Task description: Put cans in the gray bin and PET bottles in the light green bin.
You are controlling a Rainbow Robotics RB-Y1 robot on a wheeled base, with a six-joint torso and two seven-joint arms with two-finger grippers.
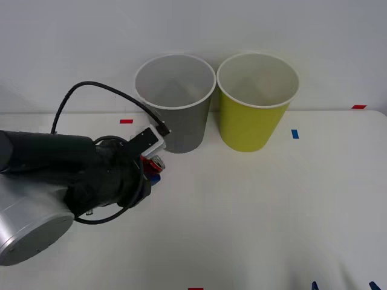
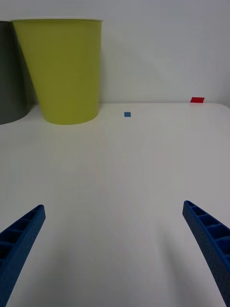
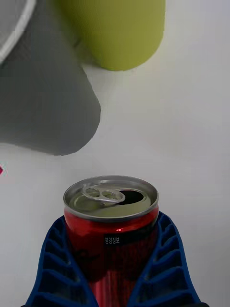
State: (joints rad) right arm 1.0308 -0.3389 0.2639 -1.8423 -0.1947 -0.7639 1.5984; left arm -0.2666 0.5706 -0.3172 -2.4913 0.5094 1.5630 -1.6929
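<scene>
My left gripper point(image 3: 112, 268) is shut on the red can point(image 3: 111, 225), whose opened silver top faces the camera. In the front view the can point(image 1: 155, 162) peeks out past the black left wrist, in front of and left of the gray bin point(image 1: 175, 103). The gray bin point(image 3: 43, 96) stands close ahead in the left wrist view, with the light green bin point(image 3: 120, 29) beyond it. The light green bin point(image 1: 256, 101) stands right of the gray one at the back of the table. My right gripper point(image 2: 112, 249) is open over bare table, low at the front right point(image 1: 343, 285). No PET bottles are in view.
The white table point(image 1: 254, 211) stretches wide in front of both bins. Small red tape marks point(image 1: 126, 121) and a blue tape mark point(image 1: 294, 133) lie on it. A black cable point(image 1: 97, 90) loops above the left arm. A white wall rises behind the bins.
</scene>
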